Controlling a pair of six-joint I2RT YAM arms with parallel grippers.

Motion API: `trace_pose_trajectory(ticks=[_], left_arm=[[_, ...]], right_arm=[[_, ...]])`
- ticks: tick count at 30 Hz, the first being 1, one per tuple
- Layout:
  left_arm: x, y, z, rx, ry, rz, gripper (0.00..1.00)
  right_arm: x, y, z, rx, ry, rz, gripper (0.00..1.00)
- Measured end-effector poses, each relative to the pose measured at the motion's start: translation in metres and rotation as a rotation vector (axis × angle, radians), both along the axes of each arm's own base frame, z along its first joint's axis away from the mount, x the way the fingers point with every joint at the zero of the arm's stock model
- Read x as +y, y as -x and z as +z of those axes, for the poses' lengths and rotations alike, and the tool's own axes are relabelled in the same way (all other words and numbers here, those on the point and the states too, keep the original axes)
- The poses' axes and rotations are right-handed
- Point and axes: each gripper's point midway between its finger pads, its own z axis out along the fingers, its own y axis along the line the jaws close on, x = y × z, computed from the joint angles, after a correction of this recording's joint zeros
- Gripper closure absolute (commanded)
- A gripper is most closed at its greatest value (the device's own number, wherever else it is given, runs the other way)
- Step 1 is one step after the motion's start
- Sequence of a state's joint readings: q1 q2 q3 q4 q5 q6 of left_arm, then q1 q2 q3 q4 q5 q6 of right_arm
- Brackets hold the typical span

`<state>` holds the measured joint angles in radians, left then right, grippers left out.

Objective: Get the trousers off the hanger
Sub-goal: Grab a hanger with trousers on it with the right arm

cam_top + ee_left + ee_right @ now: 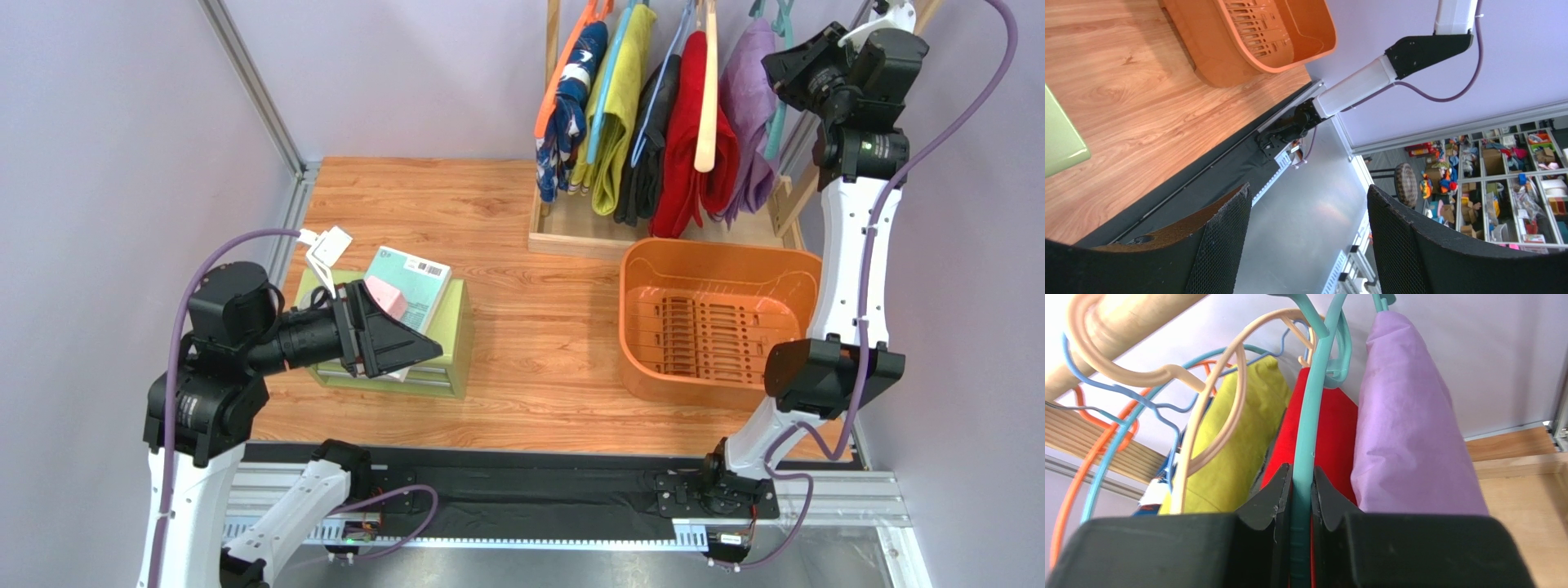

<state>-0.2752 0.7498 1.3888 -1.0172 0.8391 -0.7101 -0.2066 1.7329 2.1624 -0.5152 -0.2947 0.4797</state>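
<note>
Top external view: the wooden table (540,306) carries a wooden clothes rack (577,233) at one o'clock and an orange basket (638,306), with no cloth in it, at four o'clock. All five trousers hang on the rack: navy patterned (570,110), yellow-green (620,110), black (648,141), red (693,147) and lilac (751,116). None is off its hanger, so the whole task remains. The right gripper (1301,496), up at two o'clock, pinches the rod of a teal hanger (1309,416) between narrow jaws, red to its eleven o'clock and lilac to its one; which pair that hanger carries I cannot tell. The left gripper (1309,239) waits at eight o'clock, jaws wide, holding nothing.
</note>
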Motion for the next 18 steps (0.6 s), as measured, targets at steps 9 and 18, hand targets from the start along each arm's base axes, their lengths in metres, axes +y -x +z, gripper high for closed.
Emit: trace_pose_trajectory(ticks=[9, 18], left_arm=[[-0.001, 0.014, 0.013, 0.008, 0.059, -0.011, 0.25], [-0.003, 0.016, 0.019, 0.031, 0.088, -0.019, 0.25]], right_arm=[[-0.003, 0.016, 0.030, -0.100, -0.127, -0.021, 1.00], [0.000, 0.042, 0.048, -0.126, -0.169, -0.038, 1.00]])
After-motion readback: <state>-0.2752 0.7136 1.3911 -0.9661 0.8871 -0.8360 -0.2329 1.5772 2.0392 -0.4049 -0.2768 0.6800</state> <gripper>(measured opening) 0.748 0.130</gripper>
